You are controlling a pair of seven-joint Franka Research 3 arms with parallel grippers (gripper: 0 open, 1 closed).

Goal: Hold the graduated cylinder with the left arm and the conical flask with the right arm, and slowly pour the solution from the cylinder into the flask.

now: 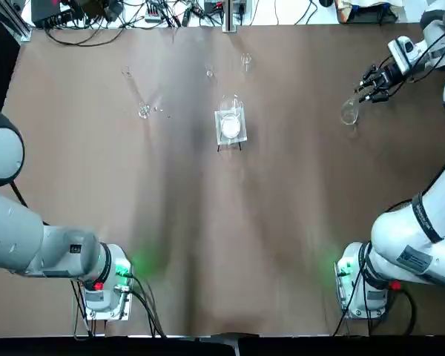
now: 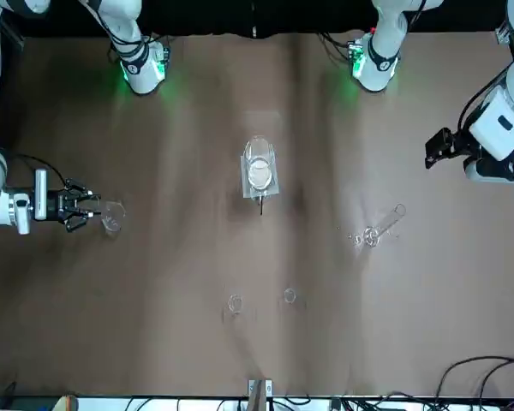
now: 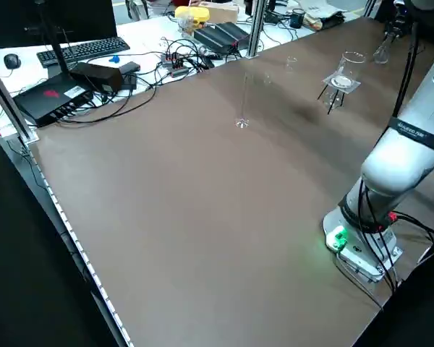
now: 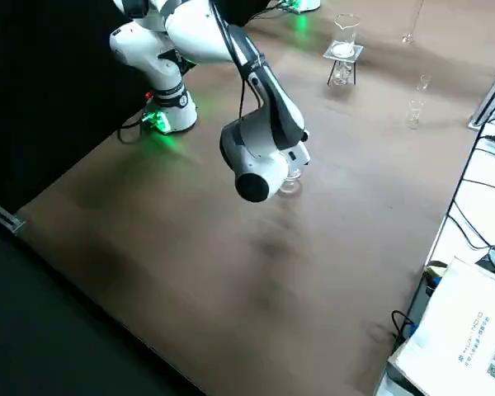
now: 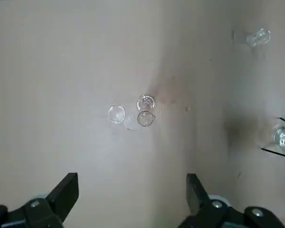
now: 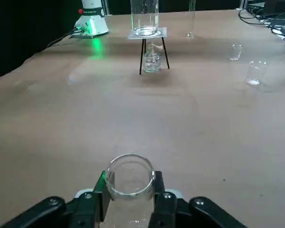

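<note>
White arms (image 1: 419, 233) w/ grey joints, black cables, green-lit bases (image 1: 354, 276), dark claws (image 2: 90, 207).

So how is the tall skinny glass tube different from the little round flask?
The graduated cylinder is long and very thin; the conical flask is short, with a wide mouth. The cylinder stands alone on the table, far from the left gripper, which is open. The flask sits between the right gripper fingers, which are shut on its neck. Both are clear glass.
</note>
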